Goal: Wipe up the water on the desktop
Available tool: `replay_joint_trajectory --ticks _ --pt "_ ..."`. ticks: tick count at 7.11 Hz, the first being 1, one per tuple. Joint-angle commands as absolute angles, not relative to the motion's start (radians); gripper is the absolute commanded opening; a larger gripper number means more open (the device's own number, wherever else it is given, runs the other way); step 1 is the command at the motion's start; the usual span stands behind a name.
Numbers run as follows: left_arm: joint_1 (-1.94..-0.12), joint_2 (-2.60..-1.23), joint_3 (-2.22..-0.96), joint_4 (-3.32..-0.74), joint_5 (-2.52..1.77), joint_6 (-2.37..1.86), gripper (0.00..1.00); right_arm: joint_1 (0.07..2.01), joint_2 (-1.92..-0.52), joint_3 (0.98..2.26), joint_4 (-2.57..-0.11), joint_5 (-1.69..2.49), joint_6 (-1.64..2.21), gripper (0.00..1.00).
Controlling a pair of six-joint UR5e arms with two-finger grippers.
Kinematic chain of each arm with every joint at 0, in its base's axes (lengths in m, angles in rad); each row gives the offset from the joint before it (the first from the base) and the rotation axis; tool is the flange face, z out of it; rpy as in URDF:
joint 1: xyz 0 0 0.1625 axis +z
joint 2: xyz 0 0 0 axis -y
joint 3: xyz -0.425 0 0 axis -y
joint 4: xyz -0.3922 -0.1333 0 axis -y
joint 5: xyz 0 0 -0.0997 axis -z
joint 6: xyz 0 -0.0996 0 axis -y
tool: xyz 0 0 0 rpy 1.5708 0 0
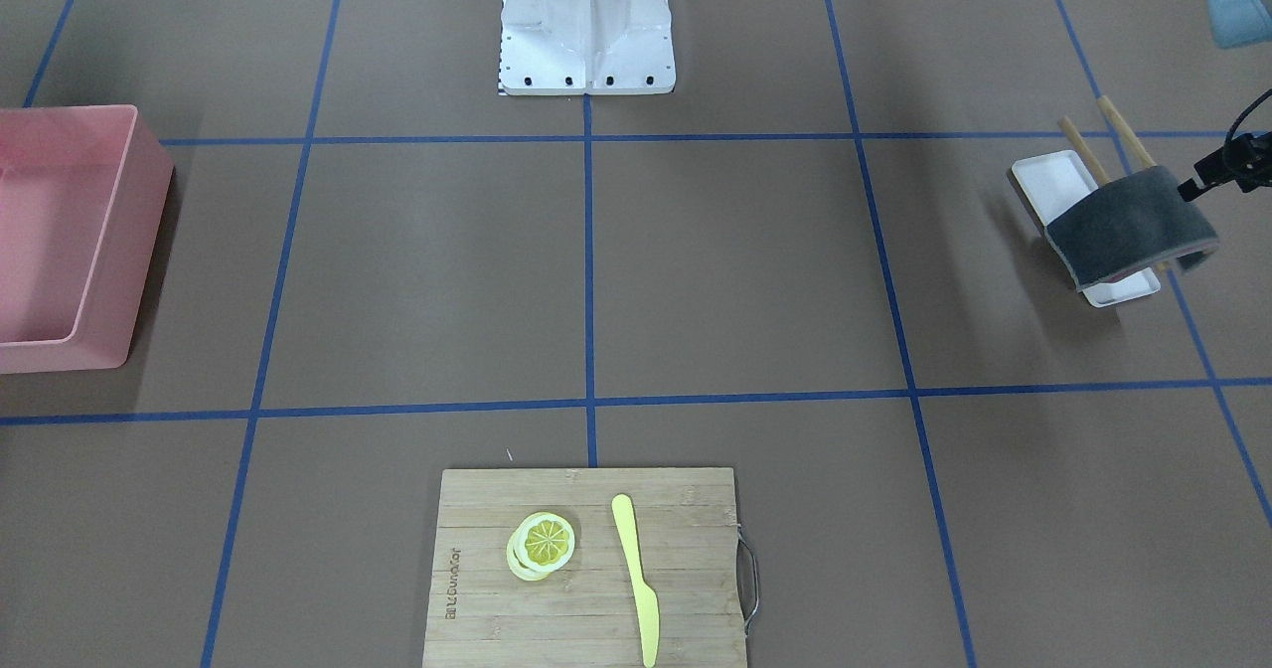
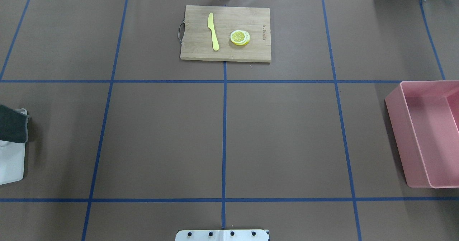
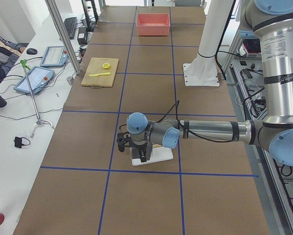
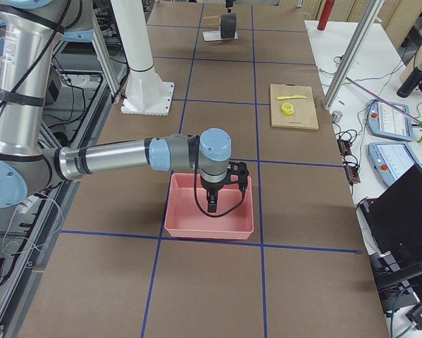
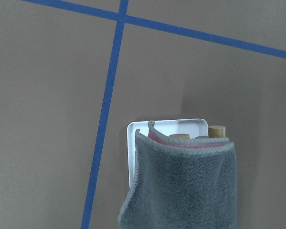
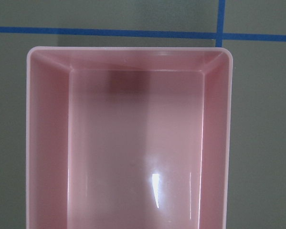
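The desktop [image 2: 161, 140] is a matte brown surface crossed by blue tape lines, and no water shows on it in any view. A grey cloth [image 1: 1128, 226] is draped in an arch over two wooden rods [image 1: 1123, 131] above a small white tray [image 1: 1048, 181]. My left gripper [image 1: 1207, 176] is right at the cloth's outer edge, mostly cut off by the frame, so I cannot tell its state. The left wrist view shows the cloth [image 5: 185, 186] close below, without fingers. My right gripper [image 4: 212, 199] hangs over the pink bin [image 4: 196, 225], and its state is unclear.
A bamboo cutting board [image 2: 200, 51] at the far middle carries a yellow knife [image 2: 213, 31] and lemon slices [image 2: 240, 37]. The pink bin [image 2: 394, 108] stands at the right edge. The white robot base [image 1: 586, 52] sits at the near middle.
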State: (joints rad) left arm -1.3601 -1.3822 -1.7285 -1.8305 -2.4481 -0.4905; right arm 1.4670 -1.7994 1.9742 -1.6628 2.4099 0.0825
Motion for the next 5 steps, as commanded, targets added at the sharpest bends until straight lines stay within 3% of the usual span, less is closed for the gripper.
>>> replay_joint_trajectory --ticks 1,5 --pt "-1.359 -1.393 -1.718 -1.832 -2.448 -0.494 0.96 1.466 -1.799 1.973 -1.663 2.41 0.084 1.0" --pt "-1.348 -1.443 -1.672 -1.829 -2.456 -0.514 0.88 1.465 -1.799 1.97 -1.663 2.41 0.084 1.0"
